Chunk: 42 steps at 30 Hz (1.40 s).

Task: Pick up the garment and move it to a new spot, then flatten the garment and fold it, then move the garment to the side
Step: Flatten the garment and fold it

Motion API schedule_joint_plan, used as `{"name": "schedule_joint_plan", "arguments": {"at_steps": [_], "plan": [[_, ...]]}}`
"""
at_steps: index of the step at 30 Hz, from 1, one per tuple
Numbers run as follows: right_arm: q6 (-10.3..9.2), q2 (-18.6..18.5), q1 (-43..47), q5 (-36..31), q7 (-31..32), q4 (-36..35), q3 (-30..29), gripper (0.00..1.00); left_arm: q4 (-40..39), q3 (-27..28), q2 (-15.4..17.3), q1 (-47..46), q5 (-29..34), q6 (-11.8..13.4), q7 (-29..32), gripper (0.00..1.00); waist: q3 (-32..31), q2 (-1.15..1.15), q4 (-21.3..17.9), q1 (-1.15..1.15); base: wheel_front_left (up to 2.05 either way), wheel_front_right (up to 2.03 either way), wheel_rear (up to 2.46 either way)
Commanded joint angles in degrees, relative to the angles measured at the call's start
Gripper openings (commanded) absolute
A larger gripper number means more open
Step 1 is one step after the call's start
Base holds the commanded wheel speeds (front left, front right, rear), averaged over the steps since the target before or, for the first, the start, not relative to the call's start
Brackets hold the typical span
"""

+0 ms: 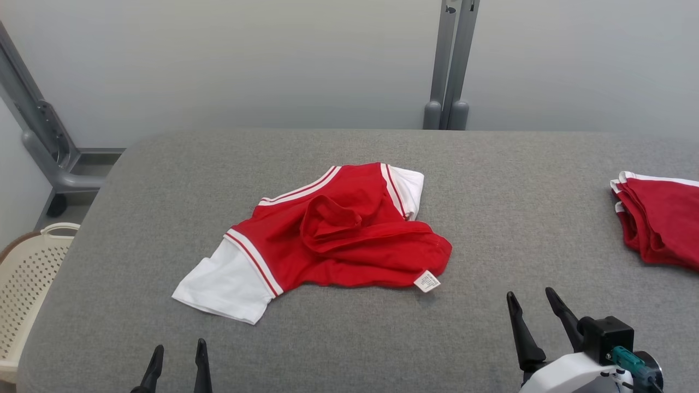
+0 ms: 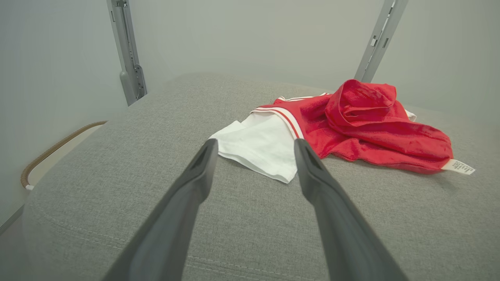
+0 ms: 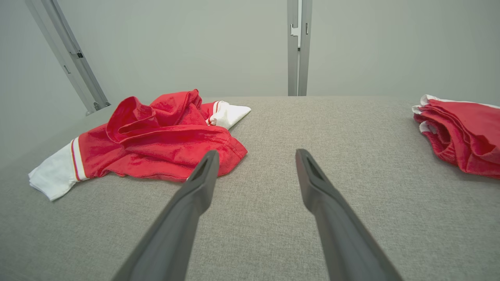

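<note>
Head view
Asker: Where is the garment?
Describer: A red garment (image 1: 338, 234) with white sleeves and striped trim lies crumpled near the middle of the grey padded table (image 1: 491, 180), somewhat closer to the left edge. One sleeve (image 1: 224, 284) spreads toward the near left corner. A small white label (image 1: 427, 281) sticks out on the near side.
Asker: And the grippers?
Describer: Both hover at the near edge, clear of the cloth. The left gripper (image 1: 178, 345) and the right gripper (image 1: 529, 293) each have their fingers parted, holding nothing. A pile (image 1: 661, 224) of red clothes lies at the right edge. A cream basket (image 1: 27, 295) stands beyond the left edge.

Left wrist view
Asker: What lies ahead of that arm?
Describer: The left gripper (image 2: 254, 143) shows two dark fingers spread apart and empty above the table (image 2: 117, 175). The white sleeve of the garment (image 2: 371, 125) lies just beyond their tips, with the red bulk further off.

Right wrist view
Asker: And the other arm?
Describer: The right gripper (image 3: 254, 153) is likewise spread and empty. The garment (image 3: 156, 144) lies toward the left edge, its red hem near one fingertip. The pile (image 3: 465, 136) sits at the right edge.
</note>
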Motion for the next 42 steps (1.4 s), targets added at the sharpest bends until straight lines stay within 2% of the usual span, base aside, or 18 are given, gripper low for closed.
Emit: {"name": "schedule_joint_plan", "arguments": {"at_steps": [1,23,29,34,39,40,42], "plan": [[-0.03,-0.1,1.0,-0.8,0.4,0.1,-0.1,1.00,0.6,-0.1,0.4,0.8,0.4,-0.1,-0.1,1.00,-0.1,0.00,-0.2,0.00,0.00,0.00,0.00],[-0.03,-0.1,0.6,-2.5,2.4,-1.6,0.9,1.00,2.9,-0.2,1.0,-1.9,0.1,-0.5,-0.5,1.00,0.7,0.00,-1.3,0.00,0.00,0.00,0.00],[-0.03,-0.3,-1.3,-4.3,6.4,-2.6,2.3,1.00,5.0,0.1,2.3,-5.0,-0.2,-0.3,1.9,1.00,1.7,0.00,-1.3,0.00,0.00,0.00,0.00],[-0.04,-4.7,-7.9,-3.9,14.8,-1.7,6.8,1.00,8.4,-0.6,4.0,-10.8,1.0,-0.2,6.4,1.00,4.0,0.00,-1.9,0.00,0.00,0.00,0.00],[-0.05,-10.7,-17.7,-0.6,23.9,-0.8,12.8,1.00,13.4,-0.9,5.8,-18.4,1.3,-0.2,12.2,1.00,7.7,0.00,-2.4,0.00,0.00,0.00,0.00],[-0.05,-13.1,-21.5,0.3,26.3,-0.7,14.9,1.00,15.6,-0.9,6.5,-21.8,1.3,-0.3,14.5,1.00,9.5,0.00,-2.4,0.00,0.00,0.00,0.00],[-0.06,-15.7,-25.4,0.1,27.2,-0.9,17.1,1.00,18.6,-0.8,7.3,-24.8,1.7,0.6,17.1,1.00,11.3,0.00,-2.3,0.00,0.00,0.00,0.00]]}}
